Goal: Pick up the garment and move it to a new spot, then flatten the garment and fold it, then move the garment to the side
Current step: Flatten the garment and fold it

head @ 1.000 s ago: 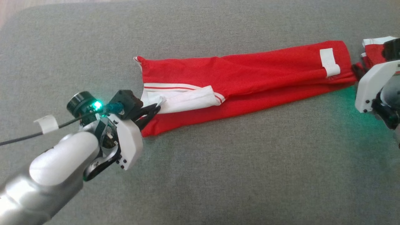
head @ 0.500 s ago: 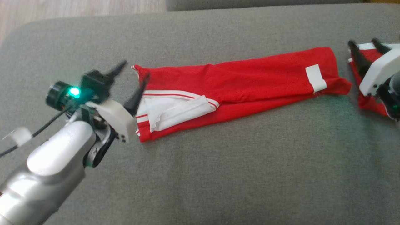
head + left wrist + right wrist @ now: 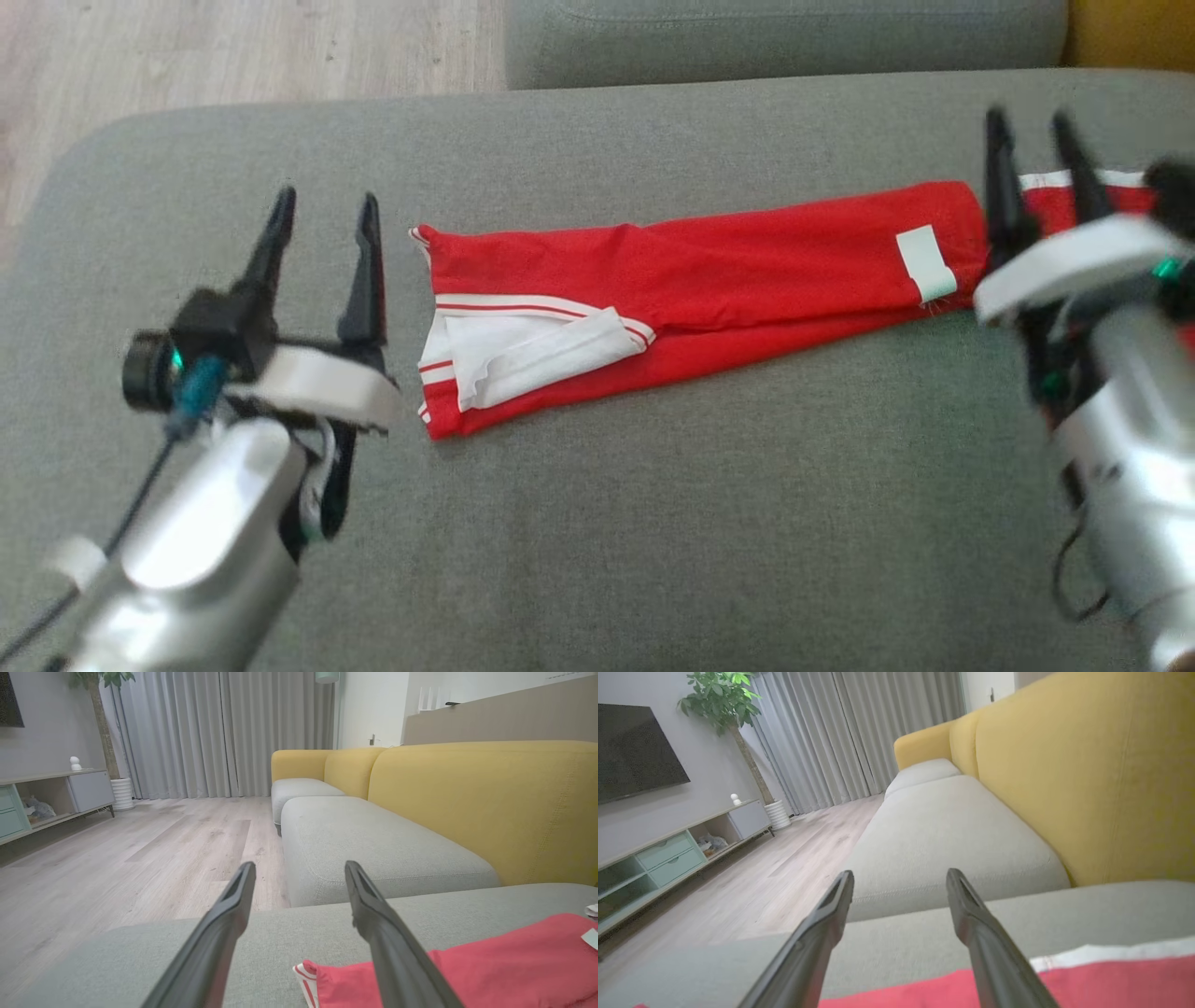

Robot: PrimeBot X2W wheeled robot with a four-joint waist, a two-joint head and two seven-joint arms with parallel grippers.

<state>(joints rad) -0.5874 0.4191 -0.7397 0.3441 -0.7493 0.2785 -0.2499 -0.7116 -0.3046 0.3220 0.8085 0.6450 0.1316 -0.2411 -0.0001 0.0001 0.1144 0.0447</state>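
Grey sofa cushion [image 3: 597, 523] lay under your work, with pale wood floor [image 3: 233, 47] at the upper left of the head view. The garment [image 3: 709, 280], red with white stripes, lay flat on it as a long narrow band running from centre left to the right of the frame. A white inner panel [image 3: 523, 350] was turned out at its left end and a white label [image 3: 926, 263] sat near its right end.

Your left gripper [image 3: 327, 201] hovered just off the left end, its fingers [image 3: 271, 243] spread apart and holding nothing. Your right gripper [image 3: 1032, 121] stood at the right end, equally wide and empty. In the right wrist view, red cloth [image 3: 1111, 980] lay below and to the lower right of that gripper. You could not tell whether the red piece with a white edge [image 3: 1111, 191] at the upper right was part of the same garment.

You appeared to be mid-fold, with the lengthwise fold laid down and both ends let go. The next move probably called for lowering both grippers, pinching one end through all its layers, and carrying it over to meet the other end without dragging the band askew.
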